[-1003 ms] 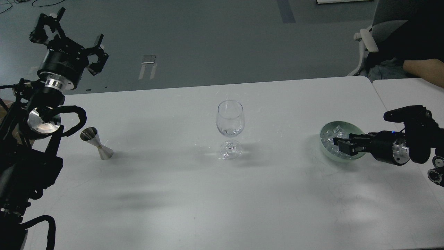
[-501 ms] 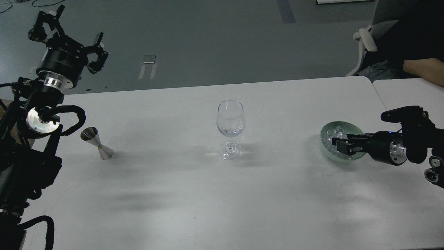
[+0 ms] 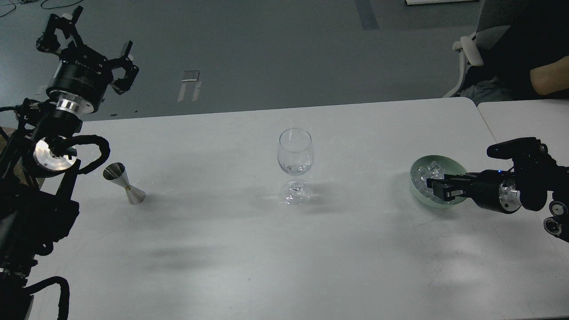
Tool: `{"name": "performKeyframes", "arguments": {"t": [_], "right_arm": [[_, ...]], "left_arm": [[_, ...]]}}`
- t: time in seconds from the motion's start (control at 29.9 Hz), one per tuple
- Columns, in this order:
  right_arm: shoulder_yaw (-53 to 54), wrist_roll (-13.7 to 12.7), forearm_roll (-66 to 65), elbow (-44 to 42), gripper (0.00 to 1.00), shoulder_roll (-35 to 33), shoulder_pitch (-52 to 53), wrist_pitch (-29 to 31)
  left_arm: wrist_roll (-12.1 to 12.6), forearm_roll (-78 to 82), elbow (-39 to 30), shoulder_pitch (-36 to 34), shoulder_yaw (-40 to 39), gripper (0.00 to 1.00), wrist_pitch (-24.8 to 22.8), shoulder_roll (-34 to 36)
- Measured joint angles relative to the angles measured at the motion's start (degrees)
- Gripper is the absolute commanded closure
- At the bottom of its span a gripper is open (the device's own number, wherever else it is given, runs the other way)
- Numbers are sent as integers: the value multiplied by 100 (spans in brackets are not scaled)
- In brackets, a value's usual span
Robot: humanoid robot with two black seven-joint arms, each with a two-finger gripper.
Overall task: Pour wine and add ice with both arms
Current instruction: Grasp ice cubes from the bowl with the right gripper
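I see the ice [image 3: 427, 172] as clear glossy chunks piled in the green bowl [image 3: 444, 160] at the table's [image 3: 222, 249] right. My right gripper [image 3: 438, 189] reaches into the bowl; I cannot tell its grip. My left gripper [image 3: 86, 42] is raised, fingers spread, grasping nothing.

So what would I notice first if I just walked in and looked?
Probably the clear wine glass standing alone in the middle of the white table. Next, the right gripper reaching over the pale green bowl of ice on the right. At far left, a little silver jigger stands below the raised, open left gripper.
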Motion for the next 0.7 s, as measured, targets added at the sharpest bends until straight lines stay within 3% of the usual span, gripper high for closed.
{"name": "performKeyframes", "arguments": {"t": [0.27,0.7], "right_arm": [[-26,1,19,16,85,-28,-26,0],[-17,-10,95,474,85,-597,80,5]], "left_arm": [[0,0,-10,-7,0,2,1,12],[8,0,-57,-15,0,2,14,0]]}}
